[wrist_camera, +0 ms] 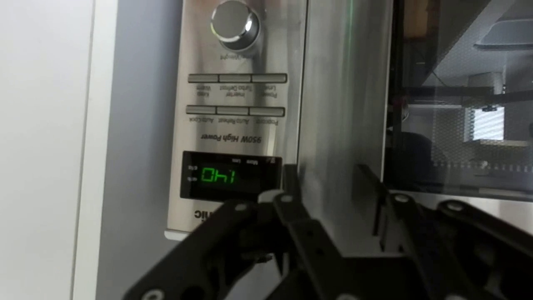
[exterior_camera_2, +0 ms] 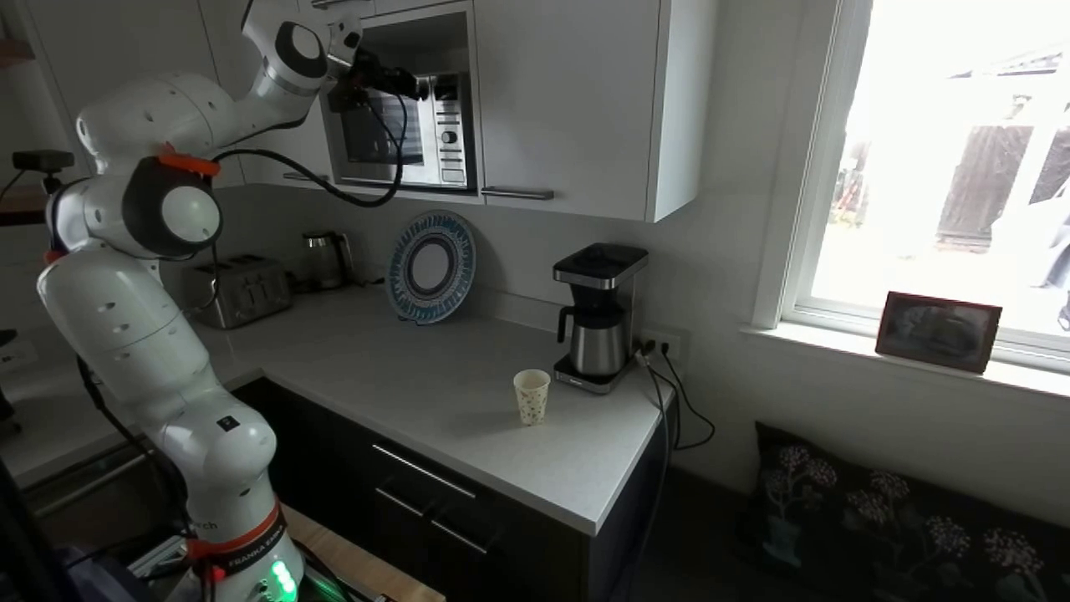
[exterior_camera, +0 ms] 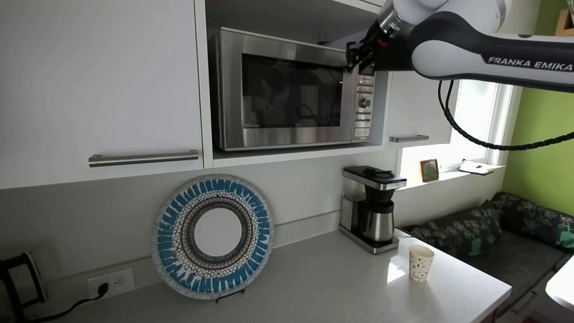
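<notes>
A steel microwave (exterior_camera: 287,137) sits in a cabinet niche and shows in both exterior views. Its door looks closed flat against the body. At the upper corner of the door, beside the control panel (wrist_camera: 233,133), is my gripper (exterior_camera: 352,56). The wrist view, upside down, has the gripper (wrist_camera: 326,168) with its fingers apart and nothing gripped between them. Behind that gap runs the door's broad steel edge strip (wrist_camera: 339,104). One finger (wrist_camera: 290,179) overlaps the side of the green-lit display (wrist_camera: 220,177). Whether the fingertips touch the steel, I cannot tell.
White cabinet doors with bar handles (exterior_camera: 143,158) flank the niche. On the counter below stand a blue patterned plate (exterior_camera: 170,242), a coffee maker (exterior_camera_2: 598,347) and a speckled paper cup (exterior_camera_2: 532,397). A toaster (exterior_camera_2: 242,293) and kettle (exterior_camera_2: 324,259) are farther back.
</notes>
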{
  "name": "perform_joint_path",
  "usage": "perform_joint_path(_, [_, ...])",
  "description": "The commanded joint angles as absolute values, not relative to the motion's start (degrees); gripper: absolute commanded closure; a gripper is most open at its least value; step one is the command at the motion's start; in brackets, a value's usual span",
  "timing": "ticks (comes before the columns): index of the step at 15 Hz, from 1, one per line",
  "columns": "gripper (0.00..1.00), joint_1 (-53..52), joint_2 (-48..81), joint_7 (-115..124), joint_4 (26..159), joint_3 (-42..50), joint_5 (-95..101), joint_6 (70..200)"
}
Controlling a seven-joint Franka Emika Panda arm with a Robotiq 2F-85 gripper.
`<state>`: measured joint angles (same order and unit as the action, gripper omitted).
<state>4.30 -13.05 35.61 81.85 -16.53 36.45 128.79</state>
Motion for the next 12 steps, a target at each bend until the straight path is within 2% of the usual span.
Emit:
perform_joint_path(1, [0.29,1.87,-13.03,32.2,79.61,-15.35,34.17,123.33])
perform_joint_path(5, [0.01,0.67,-16.78,25.01,83.0,-13.0,25.09,124.28])
perform_joint_path(12, [0.0,-1.62,-24.37,8.21,92.77,-3.45,10.02,125.71])
